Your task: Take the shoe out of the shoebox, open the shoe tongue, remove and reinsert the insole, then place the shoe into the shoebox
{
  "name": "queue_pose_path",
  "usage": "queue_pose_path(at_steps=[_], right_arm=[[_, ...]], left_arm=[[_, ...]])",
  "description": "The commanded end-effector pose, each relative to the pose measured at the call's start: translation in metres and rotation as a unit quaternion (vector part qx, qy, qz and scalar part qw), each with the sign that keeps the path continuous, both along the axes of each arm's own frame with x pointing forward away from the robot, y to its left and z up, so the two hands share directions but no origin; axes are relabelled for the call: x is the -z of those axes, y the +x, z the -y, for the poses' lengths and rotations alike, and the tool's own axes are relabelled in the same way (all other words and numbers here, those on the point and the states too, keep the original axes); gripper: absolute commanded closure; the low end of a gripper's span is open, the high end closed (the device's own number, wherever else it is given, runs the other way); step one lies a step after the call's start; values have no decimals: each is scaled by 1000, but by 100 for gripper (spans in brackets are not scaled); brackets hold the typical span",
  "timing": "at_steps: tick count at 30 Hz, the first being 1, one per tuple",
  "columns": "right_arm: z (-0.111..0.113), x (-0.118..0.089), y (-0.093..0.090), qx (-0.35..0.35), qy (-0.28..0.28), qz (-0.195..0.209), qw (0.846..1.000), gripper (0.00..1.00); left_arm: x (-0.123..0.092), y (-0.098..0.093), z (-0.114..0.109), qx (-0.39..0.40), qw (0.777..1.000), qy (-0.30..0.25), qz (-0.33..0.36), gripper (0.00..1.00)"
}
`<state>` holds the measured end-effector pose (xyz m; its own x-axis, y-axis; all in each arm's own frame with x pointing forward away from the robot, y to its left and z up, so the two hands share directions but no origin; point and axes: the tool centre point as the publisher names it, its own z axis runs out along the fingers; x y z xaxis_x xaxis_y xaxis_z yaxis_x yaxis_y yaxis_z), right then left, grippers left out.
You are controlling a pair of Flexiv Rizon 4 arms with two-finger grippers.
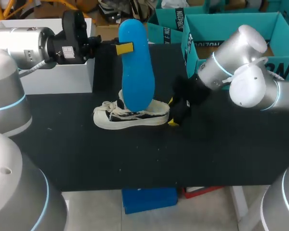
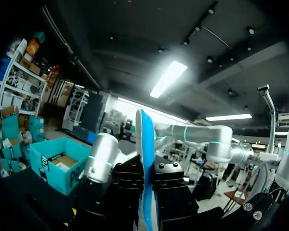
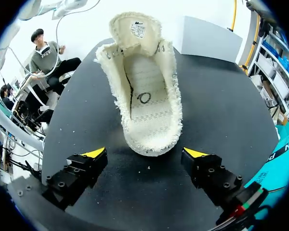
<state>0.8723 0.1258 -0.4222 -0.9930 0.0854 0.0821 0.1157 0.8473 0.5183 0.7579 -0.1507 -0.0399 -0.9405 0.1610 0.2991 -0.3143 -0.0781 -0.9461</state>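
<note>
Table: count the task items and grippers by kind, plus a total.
shoe: 1
blue insole: 1
white shoebox: 1
grippers: 2 (left gripper, right gripper)
Total: 5

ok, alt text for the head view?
The left gripper holds a blue insole upright above a cream shoe on the black table. The right gripper sits open at the shoe's heel end, and a white shoebox stands at the table's rear left.

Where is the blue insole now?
In the head view, the insole is near the middle, held upright over the shoe by the left gripper.
</note>
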Motion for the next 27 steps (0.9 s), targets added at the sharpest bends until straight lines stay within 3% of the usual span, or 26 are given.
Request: queue_pose_path(at_steps=[1,11,27], right_arm=[[-2,-19,-3,-1,-159,-2,987,0],[-20,-39,-2,-6,-237,11,971,0],[-47,-48,5,-8,-250,18,968,0]], left_arm=[[1,-2,1,-3,1000,0,0,100],[1,-2,1,-3,1000,0,0,100],[1,-2,1,-3,1000,0,0,100]])
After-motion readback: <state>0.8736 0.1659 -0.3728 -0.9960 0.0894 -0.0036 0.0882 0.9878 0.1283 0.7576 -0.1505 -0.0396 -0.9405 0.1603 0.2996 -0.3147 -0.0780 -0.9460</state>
